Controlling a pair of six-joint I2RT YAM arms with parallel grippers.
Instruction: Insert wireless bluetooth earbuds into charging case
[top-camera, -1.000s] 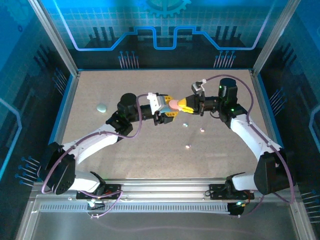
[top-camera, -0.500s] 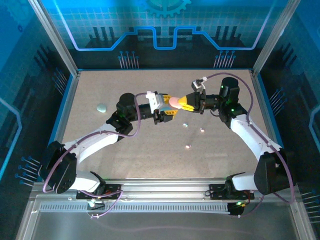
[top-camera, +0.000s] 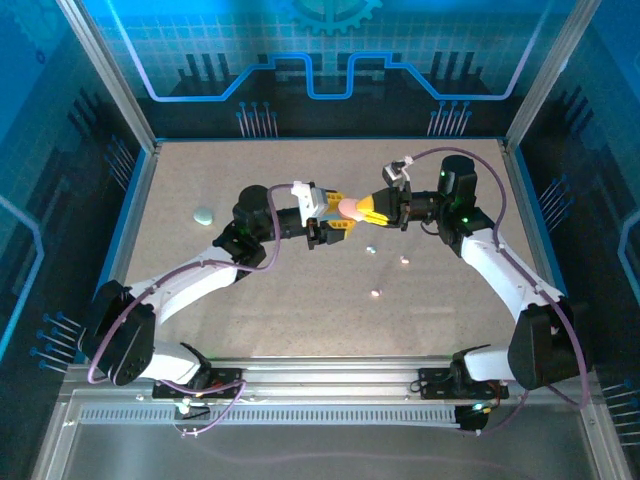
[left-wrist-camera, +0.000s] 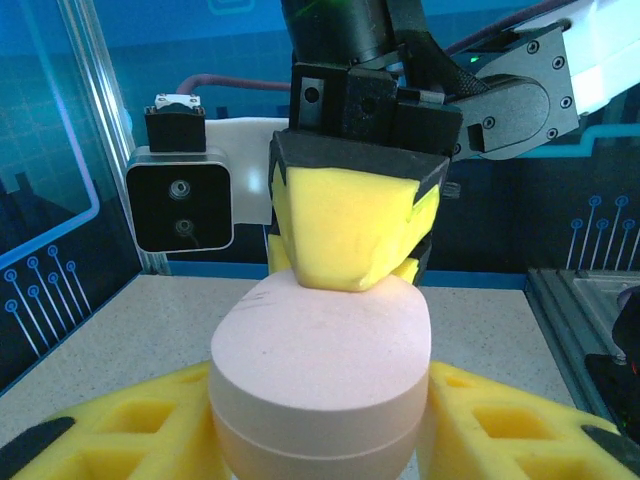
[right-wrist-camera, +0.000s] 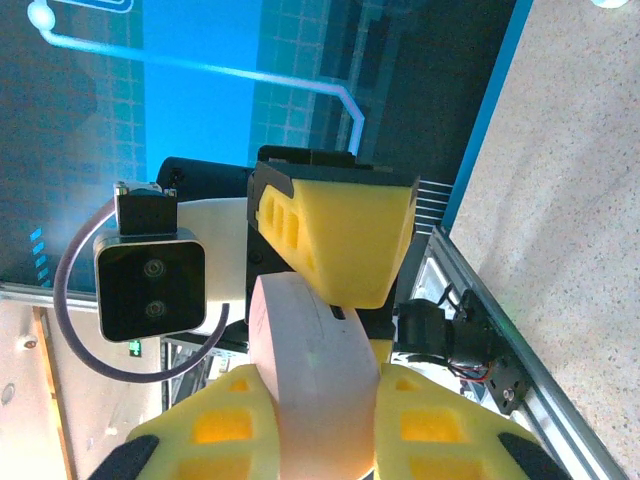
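A pink oval charging case (top-camera: 349, 207) hangs in mid-air over the middle of the table, its lid closed, held from one side. My left gripper (top-camera: 334, 222) is part open around its near end; in the left wrist view the case (left-wrist-camera: 320, 360) sits between my yellow fingers (left-wrist-camera: 120, 430). My right gripper (top-camera: 372, 208) is shut on the other end; in the right wrist view the case (right-wrist-camera: 320, 390) is clamped between its pads (right-wrist-camera: 450, 430). Three tiny earbuds lie on the table below: one (top-camera: 370, 249), another (top-camera: 405, 261) and a third (top-camera: 376, 293).
A pale green oval case (top-camera: 204, 215) lies on the table (top-camera: 300, 300) at the far left. Blue walls and an aluminium frame (top-camera: 130, 180) close in the table. The arm bases sit on the rail at the near edge.
Both grippers and the pink case between them have hardly moved. The left gripper has closed a little, the right grip is unchanged and the earbuds have stayed where they were.
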